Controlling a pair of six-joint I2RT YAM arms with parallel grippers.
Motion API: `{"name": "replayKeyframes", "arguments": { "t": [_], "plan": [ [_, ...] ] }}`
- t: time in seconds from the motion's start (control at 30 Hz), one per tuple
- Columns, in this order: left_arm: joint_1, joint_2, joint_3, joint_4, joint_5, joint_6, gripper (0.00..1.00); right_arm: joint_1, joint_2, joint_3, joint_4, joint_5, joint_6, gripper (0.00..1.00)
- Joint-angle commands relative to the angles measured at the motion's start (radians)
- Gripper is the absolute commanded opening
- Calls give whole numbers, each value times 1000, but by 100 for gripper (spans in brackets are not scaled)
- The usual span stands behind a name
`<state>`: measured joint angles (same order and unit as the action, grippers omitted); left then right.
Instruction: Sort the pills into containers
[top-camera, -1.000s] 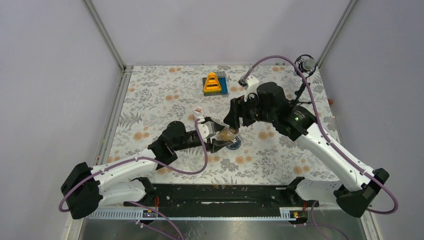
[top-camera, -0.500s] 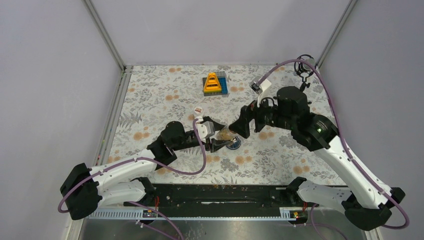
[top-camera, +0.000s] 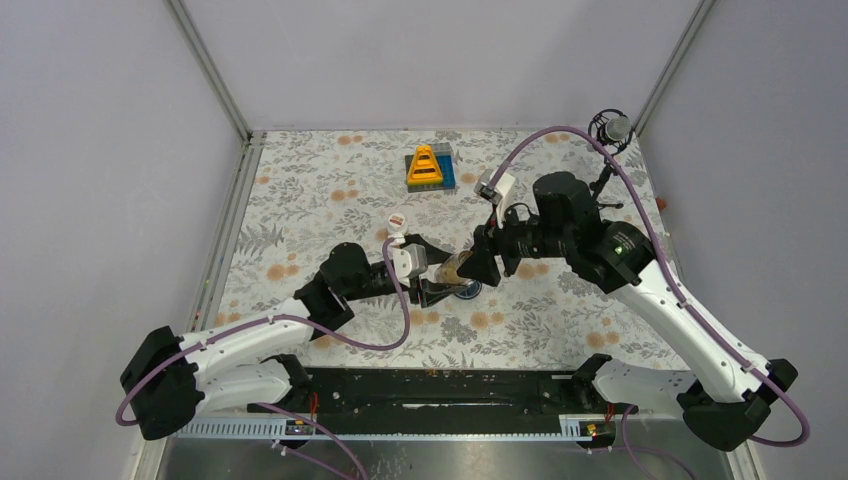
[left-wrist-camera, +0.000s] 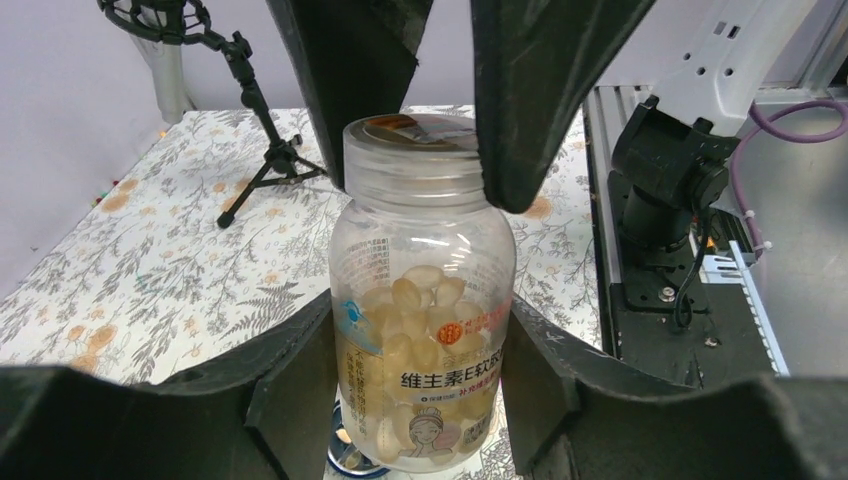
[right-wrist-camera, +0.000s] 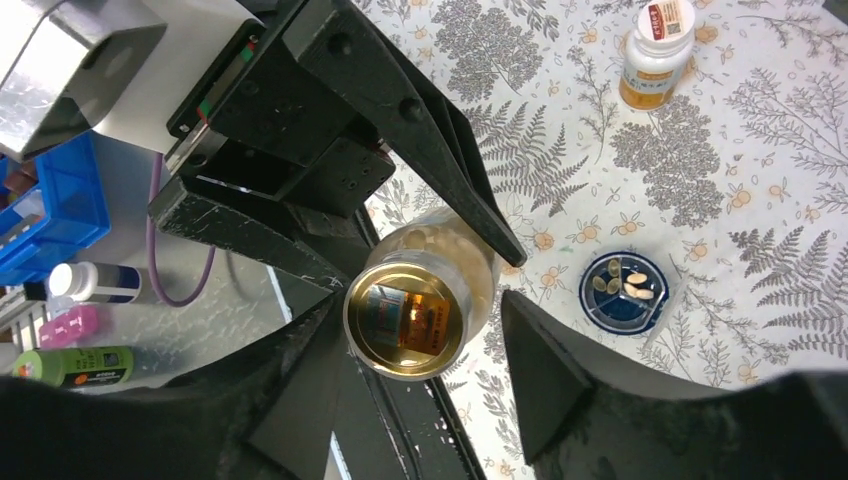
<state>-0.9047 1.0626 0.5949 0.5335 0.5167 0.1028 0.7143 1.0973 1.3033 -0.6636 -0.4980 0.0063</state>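
Note:
My left gripper is shut on a clear amber-tinted pill bottle full of pale yellow pills and holds it upright, high above the dark-blue dish. The bottle's shiny cap faces the right wrist camera. My right gripper is open, one jaw beside each side of the cap; the left jaw is close to it and the right jaw stands apart. The dish holds several pills. The white bottle with the red label stands on the cloth, also seen from the top.
A yellow triangular toy on a blue base stands at the back. A small black tripod stands at the back right corner. The floral cloth covers the table, and a black rail runs along the near edge.
My right arm swung out to the right and came back, its wrist turned, and its jaws now stand on both sides of the bottle's cap. My left gripper holds the bottle in the same place.

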Motion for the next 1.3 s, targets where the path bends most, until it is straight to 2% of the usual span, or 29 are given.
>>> {"name": "replayKeyframes", "arguments": {
  "t": [0.0,0.07,0.1,0.2,0.23,0.3,0.37,0.5,0.57,0.63,0.87,0.93,1.03,1.27],
  "plan": [
    [0,-3,11,87,22,-13,0,3,-9,-24,101,82,75,54],
    [1,3,17,85,2,-16,0,12,-9,-46,167,160,155,42],
    [0,4,20,78,-6,-17,0,18,-6,-61,201,203,227,39],
    [0,9,22,72,-36,-16,0,47,18,-86,267,372,409,38],
    [0,10,21,71,-46,-15,0,58,37,-73,244,444,458,38],
    [1,10,20,70,-64,-13,0,83,69,-39,205,491,484,39],
    [0,10,19,68,-71,-12,0,84,76,-25,203,513,498,48],
    [1,11,19,56,-75,-11,0,83,44,-4,190,501,424,89],
    [1,7,14,54,-79,-11,0,78,12,0,178,455,353,97],
    [0,2,10,51,-77,-11,0,73,-26,2,159,394,275,99],
    [1,-12,16,27,-30,0,0,66,-98,0,44,133,23,99],
    [0,-17,19,22,-16,0,0,66,-53,59,-36,120,6,97],
    [0,-26,19,15,-8,0,0,65,33,143,-133,170,1,88],
    [0,-38,16,14,-11,-1,0,65,108,177,-148,188,18,70]
  ]
}}
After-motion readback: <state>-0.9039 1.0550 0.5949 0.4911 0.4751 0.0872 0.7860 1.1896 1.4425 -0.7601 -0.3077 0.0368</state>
